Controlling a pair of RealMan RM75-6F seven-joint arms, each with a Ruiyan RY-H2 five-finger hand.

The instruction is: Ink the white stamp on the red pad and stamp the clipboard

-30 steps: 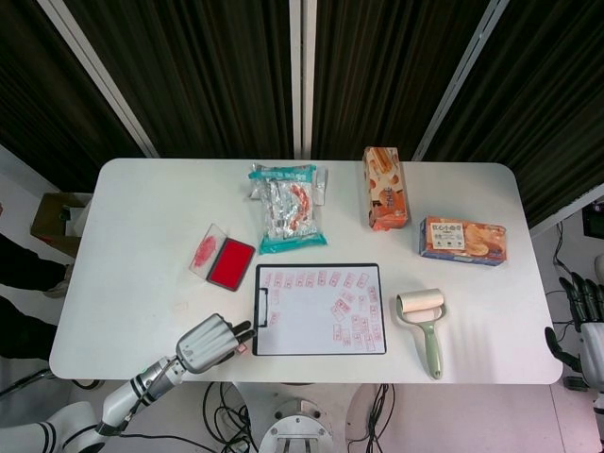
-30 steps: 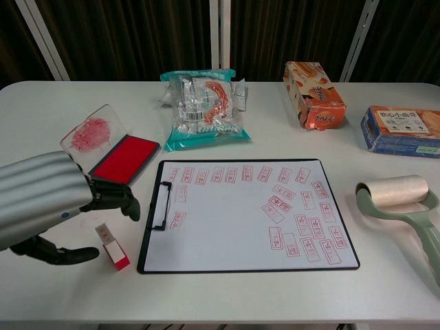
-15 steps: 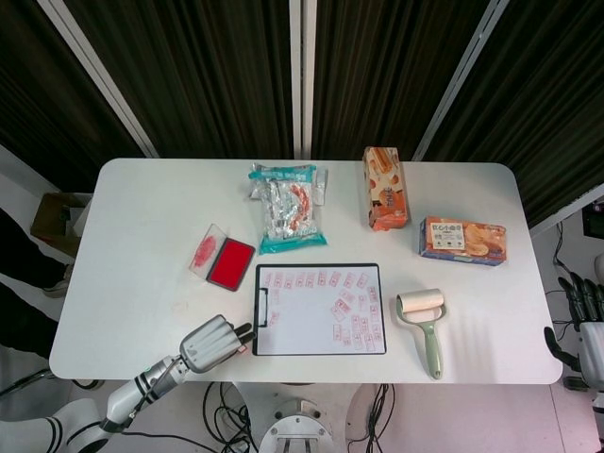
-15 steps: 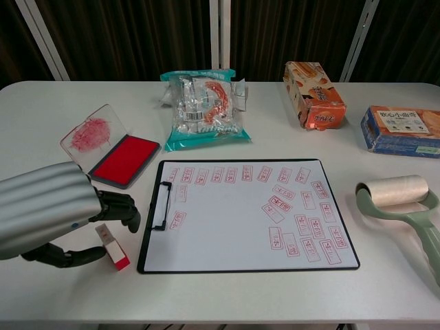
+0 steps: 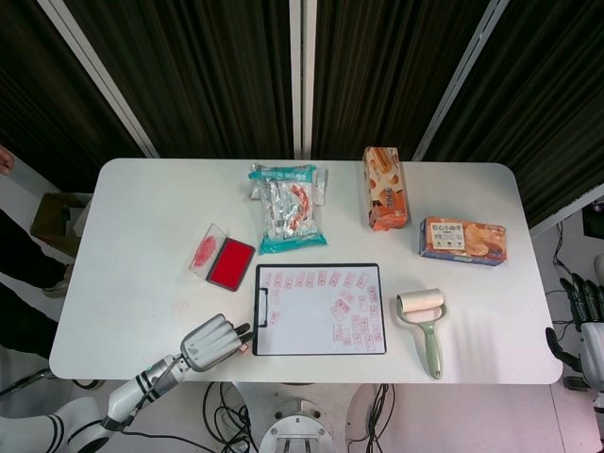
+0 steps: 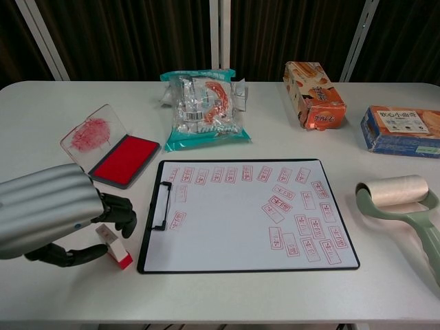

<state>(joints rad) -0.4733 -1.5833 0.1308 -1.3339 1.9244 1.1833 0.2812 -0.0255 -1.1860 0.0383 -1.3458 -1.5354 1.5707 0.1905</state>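
The white stamp (image 6: pixel 114 247), with its red base, lies tilted on the table just left of the clipboard (image 6: pixel 237 230). My left hand (image 6: pixel 48 213) hovers over it at the front left. The thumb (image 6: pixel 72 256) reaches the stamp's left side and the curled fingers (image 6: pixel 118 210) hang just above it; I see no firm grip. In the head view the left hand (image 5: pixel 212 343) hides the stamp. The open red pad (image 6: pixel 125 159) sits behind the hand. The clipboard (image 5: pixel 321 309) carries several red prints. My right hand (image 5: pixel 585 321) hangs off the table's right edge, fingers apart and holding nothing.
The pad's clear lid (image 6: pixel 93 132) lies open to its left. A snack bag (image 6: pixel 203 110), an orange box (image 6: pixel 313 93) and a biscuit box (image 6: pixel 402 129) line the back. A green lint roller (image 6: pixel 399 196) lies right of the clipboard.
My left hand has drawn in and lowered around the stamp, its thumb sliding right until it touches the stamp. The stamp has barely shifted. The right hand has stayed still.
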